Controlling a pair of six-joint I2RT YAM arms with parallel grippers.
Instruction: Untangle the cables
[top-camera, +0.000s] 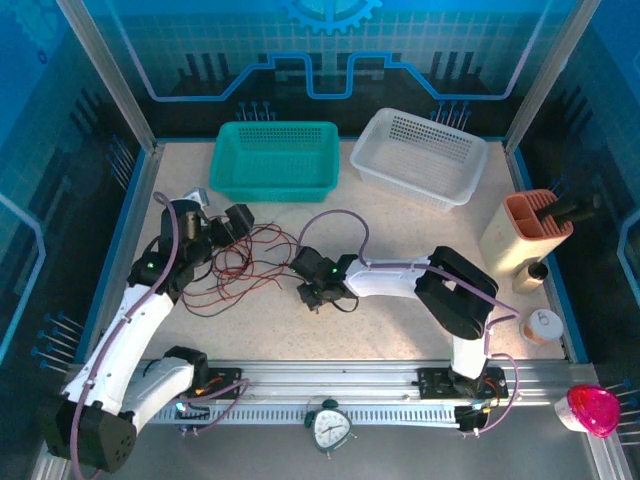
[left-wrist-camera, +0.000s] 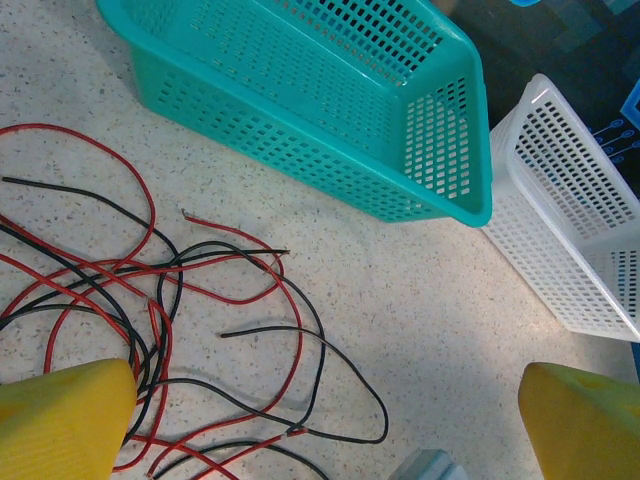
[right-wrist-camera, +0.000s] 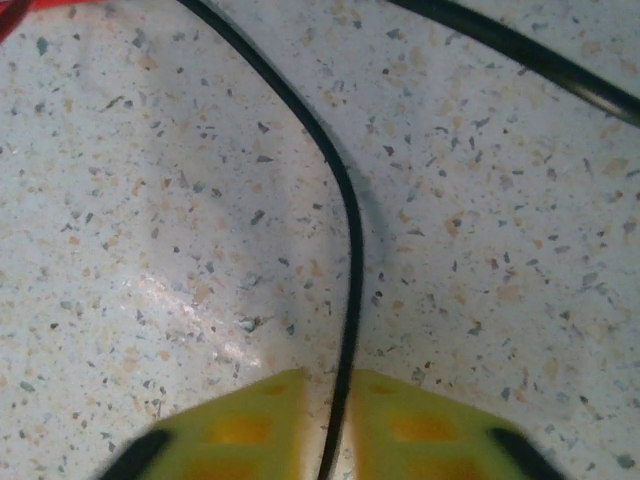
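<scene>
You are closing the right gripper around 1 black cable (right-wrist-camera: 345, 230). Its 2 yellow fingers (right-wrist-camera: 250, 420) are still closing around the strand, which is running up out of the gap and bending left across the table (top-camera: 400, 240). This spot is sitting at the right edge of the cables (top-camera: 245, 265), so a pull to the right would probably draw this 1 strand out rather than drag the whole heap. The cables are lying loose on the table, red and black strands crossing in several loops, in front of the teal basket (top-camera: 275, 160) and between the 2 grippers. You are holding the left gripper (left-wrist-camera: 325, 420) over the left side of the heap with its fingers wide apart, gripping nothing. From there its camera is looking down on the crossings, which suits it for pinning or picking a 2nd strand. Judge the task as early: the strands are lying across one another in 1 heap. Watch for that black strand snagging under the red loops when you are tensioning it.
</scene>
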